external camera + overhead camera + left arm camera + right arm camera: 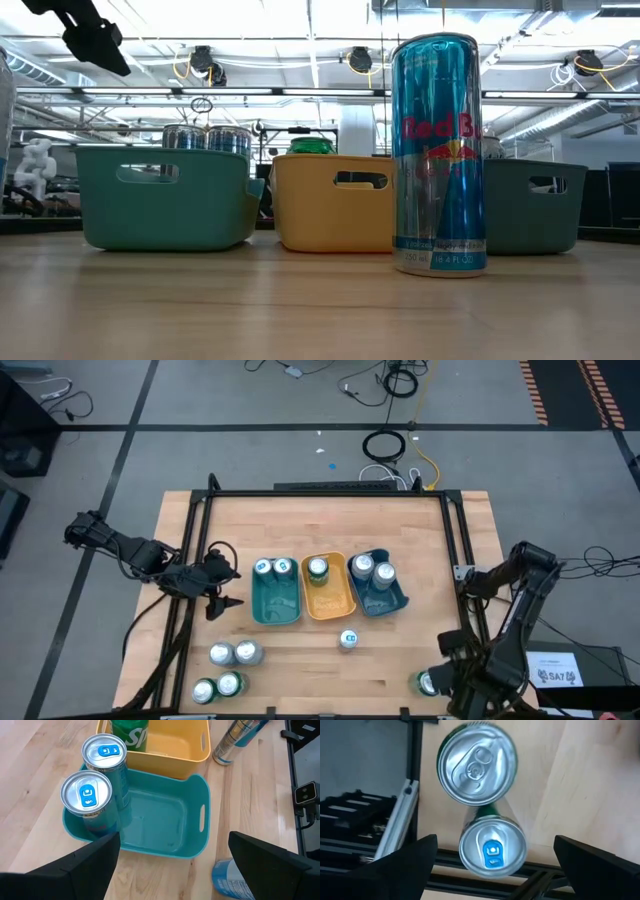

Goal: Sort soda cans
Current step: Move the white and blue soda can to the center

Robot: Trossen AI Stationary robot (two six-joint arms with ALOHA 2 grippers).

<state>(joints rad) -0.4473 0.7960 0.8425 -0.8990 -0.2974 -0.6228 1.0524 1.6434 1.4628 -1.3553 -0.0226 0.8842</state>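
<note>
Soda cans stand upright in three trays: two in the teal tray (277,592), a green one (317,568) in the yellow tray (327,598), two in the blue tray (385,595). A blue can (348,640) stands alone in front of the trays, and several more (233,653) stand near left. My left gripper (225,588) hangs open beside the teal tray (165,815), looking down on its two cans (95,775). My right gripper (445,678) is open above two cans at the near right corner: one with a silver tab (476,767), one with a blue tab (492,847), which sits between its fingers.
A black metal frame (330,492) borders the table; one rail (395,825) runs right beside the two corner cans. In the low view the lone blue can (438,155) stands in front of the trays. Bare wood lies between the trays and the near edge.
</note>
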